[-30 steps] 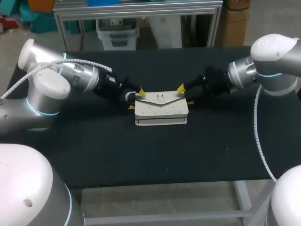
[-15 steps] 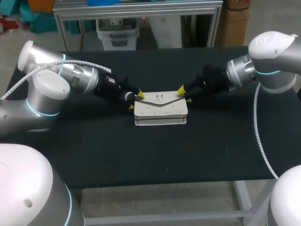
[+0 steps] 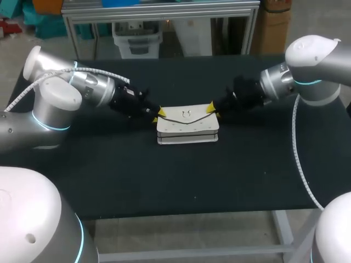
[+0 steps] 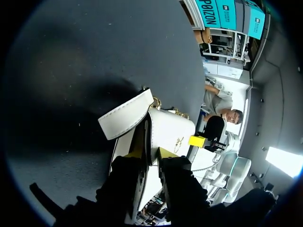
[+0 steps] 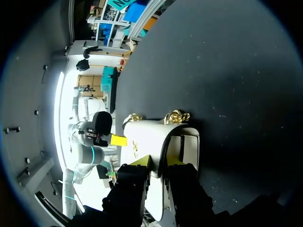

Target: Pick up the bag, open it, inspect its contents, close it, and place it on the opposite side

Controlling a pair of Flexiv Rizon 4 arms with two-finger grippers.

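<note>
Both claws have closed inward since the earlier frames. Left claw (image 3: pixel 158 114): fingers drawn close, pinching one end of the white bag (image 3: pixel 187 129), which rests on the table (image 3: pixel 164 181) between the claws. Right claw (image 3: pixel 211 110): likewise pinching the opposite end.

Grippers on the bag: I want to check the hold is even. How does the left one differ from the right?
The left gripper pinches the bag's left end; the right gripper pinches its right end. A white stitched tab juts out ahead of the left gripper; a gold chain link lies ahead of the right gripper. Both have their fingers close together on a thin edge of the bag.
</note>
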